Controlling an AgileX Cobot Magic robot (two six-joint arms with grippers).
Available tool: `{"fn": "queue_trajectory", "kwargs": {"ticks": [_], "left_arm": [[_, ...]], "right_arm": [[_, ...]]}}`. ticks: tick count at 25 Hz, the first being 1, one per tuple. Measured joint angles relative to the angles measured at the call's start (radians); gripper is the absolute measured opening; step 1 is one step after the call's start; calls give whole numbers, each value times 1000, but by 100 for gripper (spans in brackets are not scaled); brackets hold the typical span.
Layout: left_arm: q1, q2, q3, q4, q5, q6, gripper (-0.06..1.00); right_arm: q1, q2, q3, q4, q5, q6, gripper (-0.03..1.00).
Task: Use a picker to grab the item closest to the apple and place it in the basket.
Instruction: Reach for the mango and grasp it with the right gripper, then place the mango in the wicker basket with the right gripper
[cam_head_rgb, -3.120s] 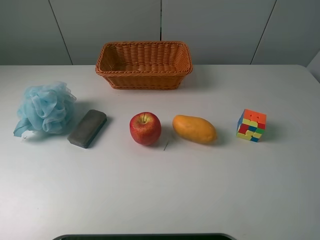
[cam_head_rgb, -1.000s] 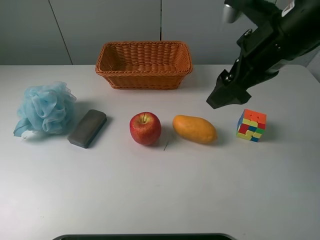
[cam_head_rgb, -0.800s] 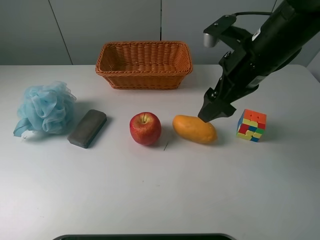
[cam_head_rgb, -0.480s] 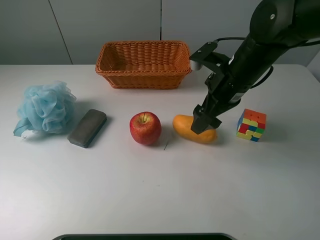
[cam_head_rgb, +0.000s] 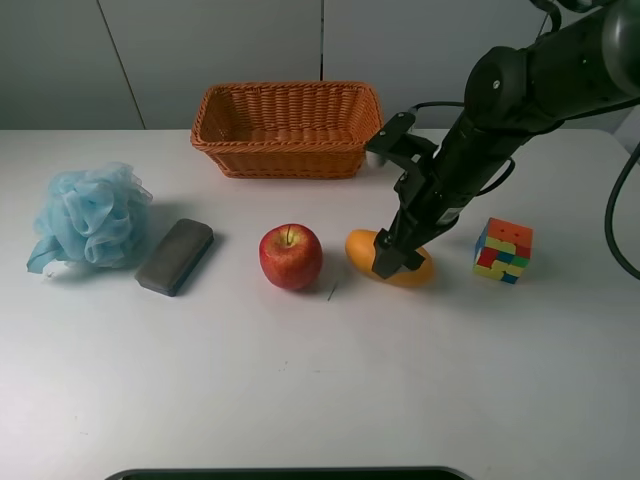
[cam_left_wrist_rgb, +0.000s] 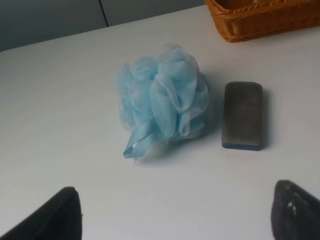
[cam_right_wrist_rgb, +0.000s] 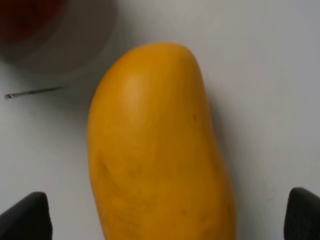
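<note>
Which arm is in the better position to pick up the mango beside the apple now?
Right. The right gripper sits low over the mango, fingers open on either side of it. The left gripper is open near the blue pouf and grey block, beyond the apple.

Three seconds ago no arm stands over the table (cam_head_rgb: 300, 380); now the right arm (cam_head_rgb: 520, 95) leans in from the far right. A second ago its right gripper (cam_head_rgb: 392, 262) is already at the mango's right end. Since then it has swung down and inward in steps, and it now sits low on the mango (cam_head_rgb: 418, 270), hiding the fruit's middle, its dark fingertips (cam_right_wrist_rgb: 24, 216) spread wide to either side.
</note>
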Motion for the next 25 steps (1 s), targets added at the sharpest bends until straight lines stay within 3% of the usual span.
{"fn": "queue_trajectory", "kwargs": {"ticks": [13, 17, 25], "left_arm": [[0, 0, 0, 0, 0, -4, 73], [0, 0, 0, 0, 0, -4, 73], [0, 0, 0, 0, 0, -4, 73]], "right_arm": [[0, 102, -6, 44, -39, -34, 69], [0, 104, -6, 44, -42, -35, 48], [0, 104, -6, 44, -44, -36, 49]]}}
